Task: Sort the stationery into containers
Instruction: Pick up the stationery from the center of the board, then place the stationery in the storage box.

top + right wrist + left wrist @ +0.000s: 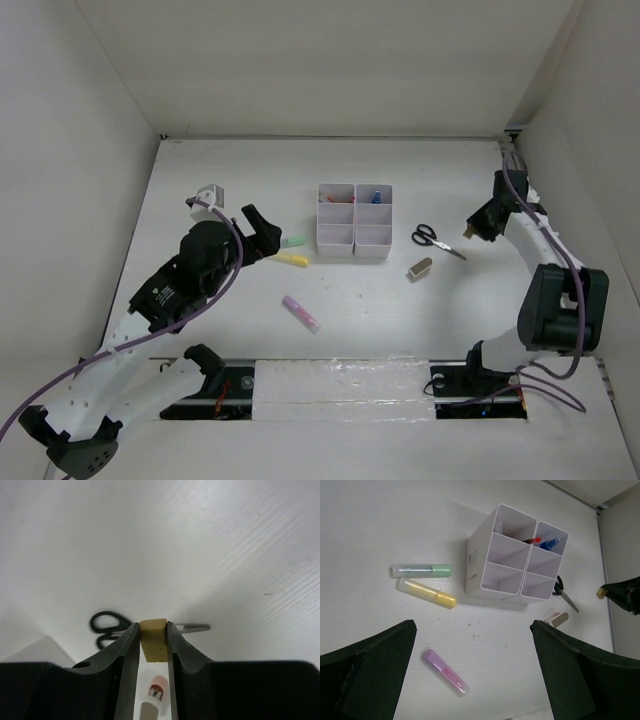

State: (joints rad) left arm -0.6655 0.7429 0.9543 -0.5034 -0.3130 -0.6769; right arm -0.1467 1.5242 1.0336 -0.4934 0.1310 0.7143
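Note:
The white six-compartment organiser (354, 235) (479, 567) stands mid-table; a red pen (532, 541) and a blue piece (550, 543) stick out of its far compartments. Green (296, 242) (421, 570) and yellow (292, 259) (426, 593) highlighters lie to its left, and a pink one (301, 314) (445, 672) lies nearer. My left gripper (262, 232) (473, 626) is open and empty above them. Black-handled scissors (436, 239) (107, 625) lie to the organiser's right. My right gripper (470, 232) (152, 627) is shut on a beige eraser block (154, 645), held above the scissors' blades.
A short grey-beige stick with a pink end (420, 268) (556, 619) (154, 695) lies right of the organiser, below my right gripper. A small white mount (210, 192) sits on my left gripper. White walls close the table on three sides.

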